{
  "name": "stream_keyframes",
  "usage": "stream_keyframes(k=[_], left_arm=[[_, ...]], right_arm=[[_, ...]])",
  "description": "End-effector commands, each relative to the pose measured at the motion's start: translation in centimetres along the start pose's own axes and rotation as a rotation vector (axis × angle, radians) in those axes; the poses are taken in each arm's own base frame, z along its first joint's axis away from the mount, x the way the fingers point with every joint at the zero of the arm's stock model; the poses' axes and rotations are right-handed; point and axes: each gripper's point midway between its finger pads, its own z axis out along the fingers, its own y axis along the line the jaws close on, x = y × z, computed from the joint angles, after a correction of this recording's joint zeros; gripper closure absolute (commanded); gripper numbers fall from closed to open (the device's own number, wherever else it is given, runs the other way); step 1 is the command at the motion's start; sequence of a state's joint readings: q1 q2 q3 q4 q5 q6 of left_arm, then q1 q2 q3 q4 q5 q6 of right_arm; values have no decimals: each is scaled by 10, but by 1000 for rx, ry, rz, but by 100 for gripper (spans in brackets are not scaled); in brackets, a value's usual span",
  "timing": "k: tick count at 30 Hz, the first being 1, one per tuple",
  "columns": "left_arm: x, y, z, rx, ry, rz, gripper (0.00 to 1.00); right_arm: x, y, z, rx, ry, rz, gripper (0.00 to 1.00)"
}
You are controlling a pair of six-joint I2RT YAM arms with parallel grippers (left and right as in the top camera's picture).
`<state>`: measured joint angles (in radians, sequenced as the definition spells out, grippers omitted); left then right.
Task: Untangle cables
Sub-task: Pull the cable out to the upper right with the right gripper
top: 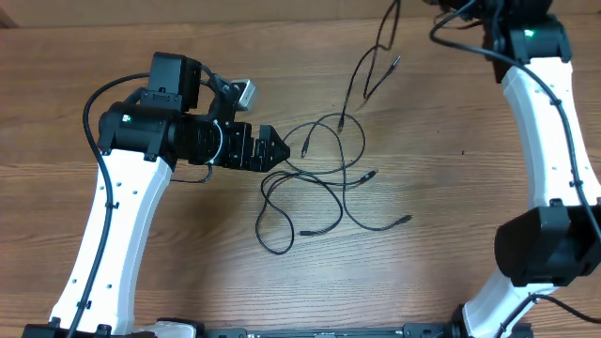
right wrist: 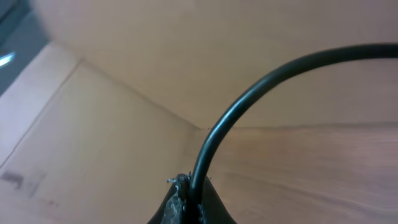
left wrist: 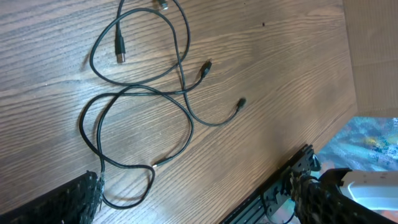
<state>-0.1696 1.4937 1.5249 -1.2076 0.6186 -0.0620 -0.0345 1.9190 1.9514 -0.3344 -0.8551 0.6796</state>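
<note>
Starting at the left side of the bench, your left gripper (top: 280,148) is raised with its fingers spread fully apart and nothing between them. The tips point at the nearest loop of the cables (top: 324,175) and sit high above it, apparently without touching. That looks like a stance for taking or pinning a strand. The cables sit at the middle of the bench as a loose knot of overlapping loops, with several plug ends splayed toward the right edge and the near edge. Above the knot's far side, one strand (top: 379,42) climbs toward the far edge and leaves the overhead view. At the right, your right gripper (right wrist: 188,202) has its fingers closed tight on a black cord (right wrist: 249,93) that arches up out of them. I judge this to be the climbing strand, held high and already clear of the knot. The loops are not yet separated.
</note>
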Motion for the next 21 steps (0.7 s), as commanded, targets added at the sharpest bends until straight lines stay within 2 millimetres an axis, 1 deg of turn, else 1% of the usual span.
stream_keyframes(k=[1,2,3,4,6,7,9,11,13,15,18,19,21], left_arm=[[0,2,0,-3,3,-21,0],[0,2,0,-3,4,-21,1],[1,2,0,-3,6,-23,0],[1,2,0,-3,7,-23,0],[1,2,0,-3,7,-23,0],[1,2,0,-3,7,-23,0],[1,2,0,-3,7,-23,1],[1,2,0,-3,7,-23,0],[1,2,0,-3,7,-23,0],[1,2,0,-3,7,-23,0],[2,2,0,-3,9,-24,0],[2,2,0,-4,10,-25,0],[3,2,0,-4,13,-28,0]], right_arm=[[-44,-59,-51,197,-142,57,96],[-49,-78,-64,266,-174,91,87],[-58,-115,-97,407,-229,131,32],[-60,-130,-114,466,-246,152,0],[-60,-156,-145,554,-271,215,0],[-60,-165,-159,585,-281,246,0],[-57,-180,-184,631,-296,303,0],[-53,-191,-203,665,-303,353,0],[-47,-199,-217,696,-290,374,0],[-37,-206,-225,752,-261,365,0],[-21,-228,-246,948,-239,358,0],[-17,-236,-254,1025,-232,343,0],[-12,-246,-263,1127,-208,305,0]])
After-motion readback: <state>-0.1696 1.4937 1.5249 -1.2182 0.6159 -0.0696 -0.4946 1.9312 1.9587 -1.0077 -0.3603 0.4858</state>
